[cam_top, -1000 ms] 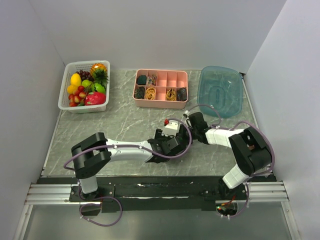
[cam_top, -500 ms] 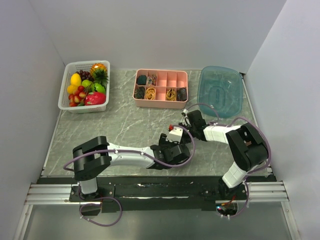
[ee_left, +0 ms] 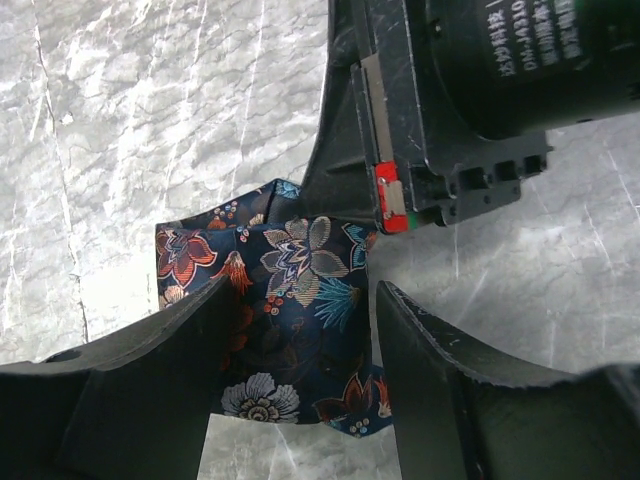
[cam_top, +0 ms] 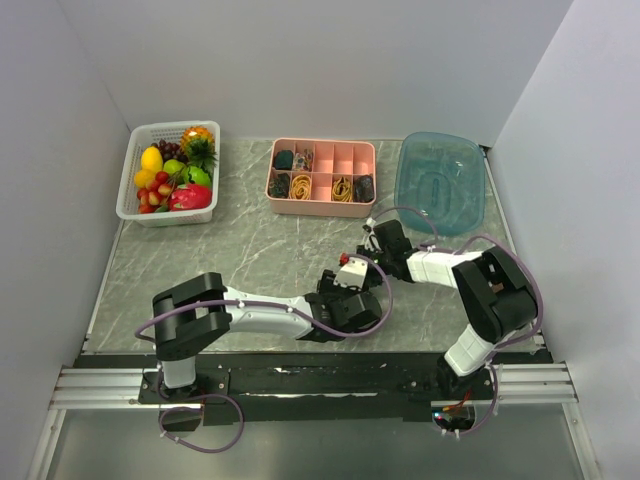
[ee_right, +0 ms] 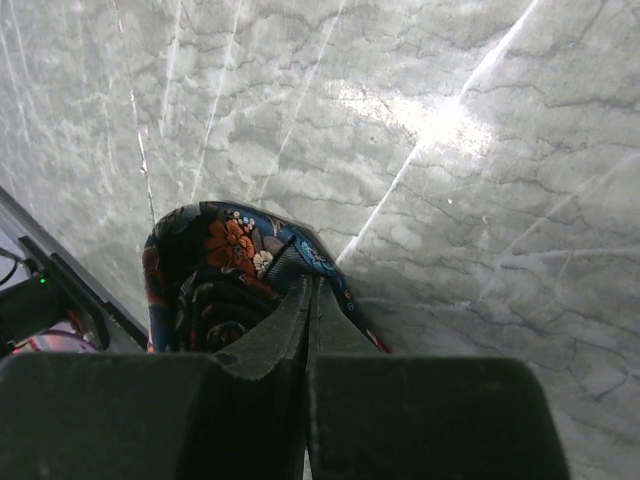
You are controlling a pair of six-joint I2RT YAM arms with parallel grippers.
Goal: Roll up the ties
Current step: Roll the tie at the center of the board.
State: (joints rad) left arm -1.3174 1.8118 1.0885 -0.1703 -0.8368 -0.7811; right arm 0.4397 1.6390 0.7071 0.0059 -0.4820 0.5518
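While the tie [ee_left: 290,330] sits as a short, partly wound roll on the table [cam_top: 230,260] near its front edge, between the two arms, the step in hand reads as holding the roll's shape. Left tool [ee_left: 305,300]: part open above the tie, not gripping it. Right tool [ee_right: 308,290]: clenched tight, its tips buried in the fabric, apparently pinching an inner layer, though the fold hides the contact. Handling advice: when the left tool closes, make its squeeze firm enough to stop the coils springing loose, yet not so hard that it flattens them; keep the edges of the layers level; any withdrawal of the right tips is best made straight along the roll's axis, so the core is not dragged out. Containers: pink divided tray [cam_top: 320,143] at the back, holding dark rolled bundles [cam_top: 284,158] in three compartments and yellow looped bands [cam_top: 301,186] in two, with others bare; white basket [cam_top: 130,200], back left, heaped with fruit [cam_top: 180,185]; blue tub [cam_top: 410,175], back right, showing nothing inside.
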